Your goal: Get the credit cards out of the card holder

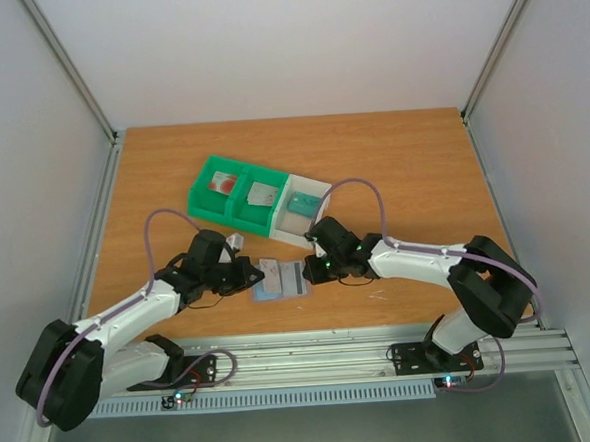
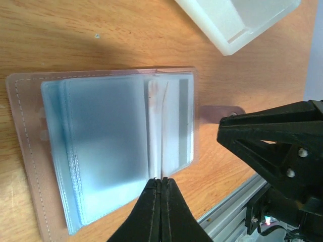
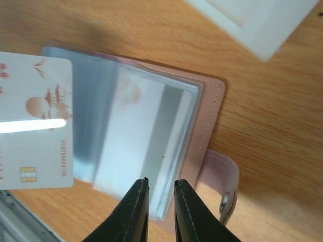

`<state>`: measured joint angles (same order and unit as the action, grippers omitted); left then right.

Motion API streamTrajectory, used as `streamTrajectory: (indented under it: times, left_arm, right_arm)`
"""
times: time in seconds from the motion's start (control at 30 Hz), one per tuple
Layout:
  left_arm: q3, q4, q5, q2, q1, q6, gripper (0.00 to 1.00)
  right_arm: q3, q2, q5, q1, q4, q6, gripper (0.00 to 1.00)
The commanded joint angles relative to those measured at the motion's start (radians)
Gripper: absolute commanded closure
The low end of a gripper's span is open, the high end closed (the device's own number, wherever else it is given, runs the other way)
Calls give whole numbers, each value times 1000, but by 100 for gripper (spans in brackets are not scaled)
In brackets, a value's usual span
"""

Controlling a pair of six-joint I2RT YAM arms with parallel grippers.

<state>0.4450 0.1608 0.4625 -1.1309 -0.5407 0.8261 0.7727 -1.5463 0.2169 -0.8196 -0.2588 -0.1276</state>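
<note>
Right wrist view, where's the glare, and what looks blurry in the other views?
Right wrist view: a bright glare stripe crosses the white card, and the tray is out of focus. Left wrist view: the sleeves of the card holder look hazy. Top external view: even light, no glare.

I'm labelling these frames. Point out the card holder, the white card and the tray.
card holder (image 2: 103, 146): left wrist view, clear sleeve on its left half.
white card (image 3: 38, 108): right wrist view, middle of its face.
tray (image 1: 201, 182): top external view, green end wall.
</note>
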Motion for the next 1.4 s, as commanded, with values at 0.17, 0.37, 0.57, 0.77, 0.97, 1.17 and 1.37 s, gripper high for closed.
streamTrajectory:
  times: [0.17,0.37,0.57,0.77,0.97,1.17,1.37]
  left_arm:
    - [93,143,89,102,7,-124,100]
    - [132,208,227,166,4,-188,100]
    - [157,264,369,202,-12,-243,99]
    - [163,255,408,240,-51,-240,100]
    - [164,226,446,265,-75,-234,100]
    - [158,223,470,256,-85,-243,99]
    - [153,183,532,273,-91,-221,100]
  right_arm:
    - [48,198,22,4,-124,152,75]
    - [98,325,-3,3,-317,258,66]
    - [177,393,120,5,-445,307,52]
    - [235,394,277,5,-466,310,45]
    - [284,374,364,5,-491,331,40]
    - [319,322,375,5,-529,357,36]
    - [335,258,462,5,-534,378,44]
